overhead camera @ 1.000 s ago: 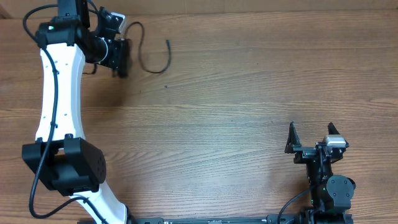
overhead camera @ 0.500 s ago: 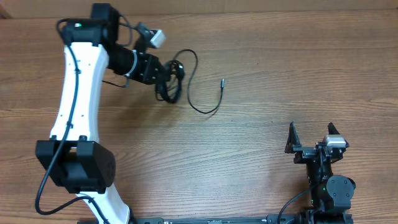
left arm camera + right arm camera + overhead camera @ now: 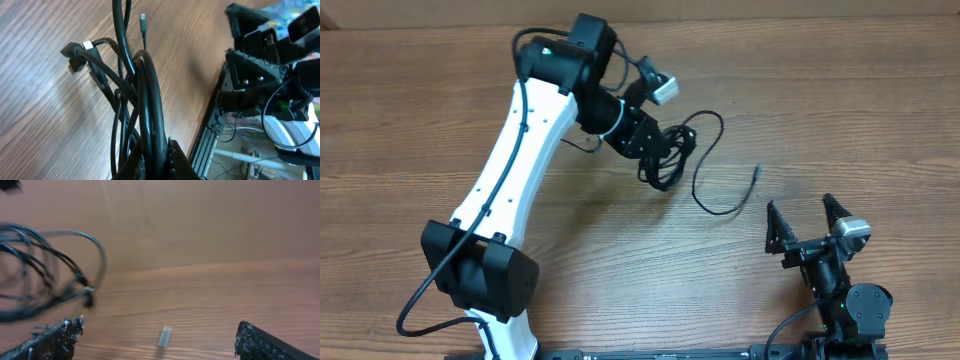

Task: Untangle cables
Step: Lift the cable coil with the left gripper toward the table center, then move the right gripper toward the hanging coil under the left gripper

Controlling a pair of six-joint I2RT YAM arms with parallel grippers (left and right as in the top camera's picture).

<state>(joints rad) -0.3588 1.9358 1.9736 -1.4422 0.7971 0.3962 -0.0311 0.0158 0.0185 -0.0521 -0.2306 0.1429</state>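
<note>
The cables [image 3: 670,155] are a bunch of thin black cords held near the table's middle. My left gripper [image 3: 648,148] is shut on the bunch; in the left wrist view the cords [image 3: 142,100] run up from between its fingers [image 3: 175,160], with a plug [image 3: 75,50] at the left. One loose cord loops right over the table and ends in a grey metal tip [image 3: 757,171]. My right gripper [image 3: 801,223] is open and empty at the front right. In the right wrist view the bunch [image 3: 45,275] hangs at the left and the grey tip [image 3: 164,335] lies between its jaws, farther off.
The wooden table [image 3: 840,110] fills the overhead view. The left arm [image 3: 510,180] in white stretches from the front left base toward the centre. The right arm's base [image 3: 850,310] sits at the front right edge.
My left gripper has carried the cable bunch from the far left corner toward the table's middle. The loose end trails along to the right. My right gripper has turned and moved slightly left.
</note>
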